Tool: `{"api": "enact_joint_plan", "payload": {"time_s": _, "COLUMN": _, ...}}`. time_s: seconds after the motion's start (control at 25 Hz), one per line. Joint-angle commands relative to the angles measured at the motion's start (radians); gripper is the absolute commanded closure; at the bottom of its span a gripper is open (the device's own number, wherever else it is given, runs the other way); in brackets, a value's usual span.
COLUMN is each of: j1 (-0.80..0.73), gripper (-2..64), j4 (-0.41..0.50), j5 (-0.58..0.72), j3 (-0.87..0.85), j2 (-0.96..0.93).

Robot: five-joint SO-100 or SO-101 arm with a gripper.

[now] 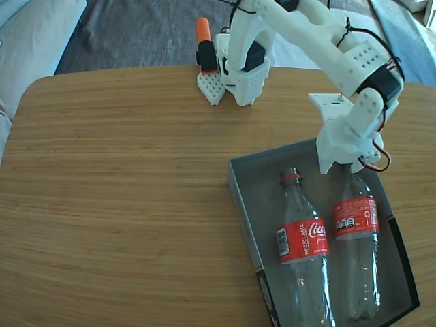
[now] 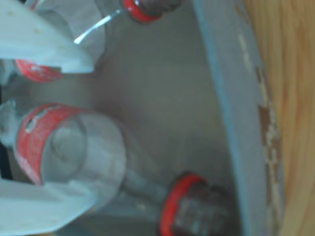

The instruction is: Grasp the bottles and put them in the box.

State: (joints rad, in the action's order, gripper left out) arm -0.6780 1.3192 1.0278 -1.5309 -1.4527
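Fingers of the gripper stood spread on either side of a bottle's shoulder in the wrist view, one white blade above and one below the clear plastic; whether they pinched it or had let go could not be told, since the lower blade lay against the bottle while the upper one stood clear of it. In the fixed view the gripper hung over the neck end of the right-hand bottle, which lay lengthwise inside the box near its right wall. The left-hand bottle lay beside it, also within the box, its red neck ring pointing toward the arm's base. Both bottles rested side by side, close together, with their red labels roughly level. Judged from that, the task looked almost finished: both bottles were inside, and no other bottle showed on the wooden table. What seemed left was only to make sure the right-hand bottle was released and to lift the arm clear of the box.
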Motion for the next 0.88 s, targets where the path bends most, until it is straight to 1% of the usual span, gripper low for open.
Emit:
{"api": "enact_joint_plan", "payload": {"time_s": 0.0, "j1": 0.075, "gripper": 39.0, "j4": 0.012, "j5": -0.003, "j3": 0.094, "j2": -0.034}}
{"api": "enact_joint_plan", "payload": {"time_s": 0.12, "j1": 0.17, "gripper": 44.7, "j4": 0.018, "j5": -0.002, "j3": 0.163, "j2": -0.035}}
{"api": "enact_joint_plan", "payload": {"time_s": 0.28, "j1": 0.27, "gripper": 55.6, "j4": 0.08, "j5": 0.0, "j3": 0.25, "j2": -0.035}}
{"api": "enact_joint_plan", "payload": {"time_s": 0.32, "j1": 0.295, "gripper": 57.3, "j4": 0.086, "j5": 0.0, "j3": 0.264, "j2": -0.035}}
{"api": "enact_joint_plan", "payload": {"time_s": 0.56, "j1": 0.433, "gripper": 58.6, "j4": 0.109, "j5": -0.005, "j3": 0.316, "j2": -0.035}}
{"api": "enact_joint_plan", "payload": {"time_s": 0.6, "j1": 0.457, "gripper": 58.6, "j4": 0.11, "j5": -0.021, "j3": 0.319, "j2": -0.037}}
{"api": "enact_joint_plan", "payload": {"time_s": 0.84, "j1": 0.588, "gripper": 58.6, "j4": 0.1, "j5": -0.236, "j3": 0.321, "j2": -0.037}}
